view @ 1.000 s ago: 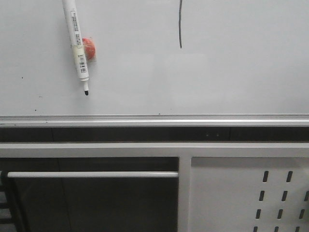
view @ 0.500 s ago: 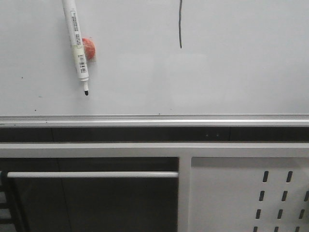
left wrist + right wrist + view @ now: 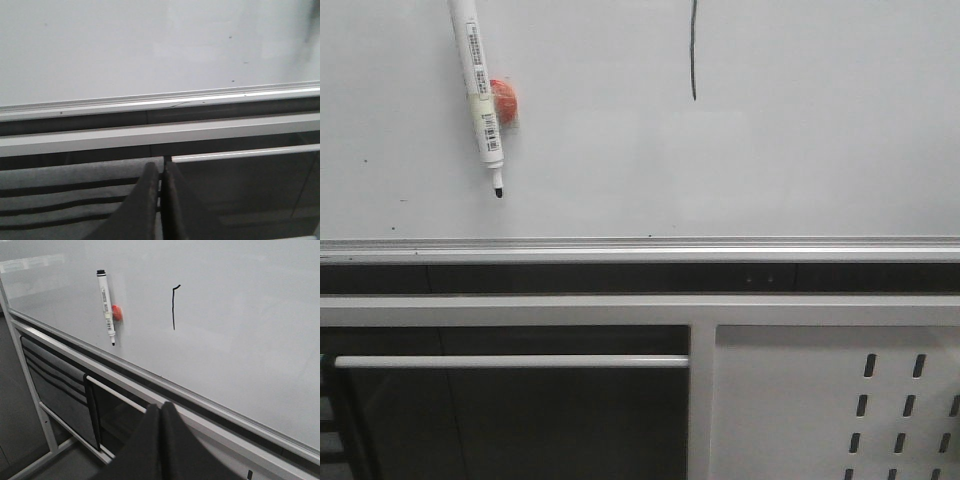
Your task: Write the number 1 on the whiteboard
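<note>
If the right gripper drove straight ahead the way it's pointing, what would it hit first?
Probably the whiteboard's silver edge rail, just ahead of the shut right gripper; the number 1 lies further along that line. Depth is unclear.

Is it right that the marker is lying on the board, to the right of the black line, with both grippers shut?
Not quite. The marker lies to the left of the black line on the board, as the front view shows. The rest holds: the left gripper and right gripper are both shut.
</note>
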{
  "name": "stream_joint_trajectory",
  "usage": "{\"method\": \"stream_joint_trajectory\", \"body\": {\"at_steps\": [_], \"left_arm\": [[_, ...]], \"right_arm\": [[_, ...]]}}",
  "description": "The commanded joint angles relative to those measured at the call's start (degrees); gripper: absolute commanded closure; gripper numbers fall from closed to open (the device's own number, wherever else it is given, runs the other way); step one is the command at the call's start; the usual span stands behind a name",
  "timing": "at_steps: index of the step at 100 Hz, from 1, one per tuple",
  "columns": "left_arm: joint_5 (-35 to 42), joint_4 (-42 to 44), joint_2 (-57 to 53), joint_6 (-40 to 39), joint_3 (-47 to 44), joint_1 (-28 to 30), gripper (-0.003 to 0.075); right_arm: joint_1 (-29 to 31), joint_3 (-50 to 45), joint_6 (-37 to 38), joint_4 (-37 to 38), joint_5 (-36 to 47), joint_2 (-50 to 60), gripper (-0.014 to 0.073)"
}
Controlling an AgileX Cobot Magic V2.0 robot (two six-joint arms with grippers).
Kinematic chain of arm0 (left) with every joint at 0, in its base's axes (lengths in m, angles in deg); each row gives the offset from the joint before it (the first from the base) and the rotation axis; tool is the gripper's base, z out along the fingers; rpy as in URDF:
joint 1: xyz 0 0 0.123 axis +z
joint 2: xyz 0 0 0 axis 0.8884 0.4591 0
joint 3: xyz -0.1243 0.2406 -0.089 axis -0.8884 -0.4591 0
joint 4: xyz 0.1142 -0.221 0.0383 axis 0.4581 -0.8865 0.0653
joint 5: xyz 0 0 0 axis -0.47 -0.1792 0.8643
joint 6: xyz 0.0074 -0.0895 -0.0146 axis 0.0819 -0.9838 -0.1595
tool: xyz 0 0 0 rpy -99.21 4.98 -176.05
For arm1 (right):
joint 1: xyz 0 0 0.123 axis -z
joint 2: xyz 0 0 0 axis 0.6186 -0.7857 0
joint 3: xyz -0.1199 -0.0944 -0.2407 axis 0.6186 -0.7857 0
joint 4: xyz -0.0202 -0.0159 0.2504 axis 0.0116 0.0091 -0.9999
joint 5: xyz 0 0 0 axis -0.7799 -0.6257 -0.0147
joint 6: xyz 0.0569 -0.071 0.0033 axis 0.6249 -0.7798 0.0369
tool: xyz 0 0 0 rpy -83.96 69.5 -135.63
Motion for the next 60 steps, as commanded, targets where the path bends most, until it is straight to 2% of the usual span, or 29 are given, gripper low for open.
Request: {"method": "stream_joint_trajectory", "body": {"at_steps": [1,17,60], "left_arm": [[2.88,-0.40,-1.58,-0.66,-1.16,2.72,0.0738],[2.99,-1.04,-1.58,-0.66,-1.16,5.18,0.0738],[3.24,-1.04,-1.58,-0.66,-1.16,5.18,0.0738]], "right_arm": [[0.41,1.25,-0.70,0.65,4.11,0.88,0.0665],[0.41,1.25,-0.70,0.65,4.11,0.88,0.0665],[0.41,1.25,-0.70,0.65,4.11,0.88,0.0665]]}}
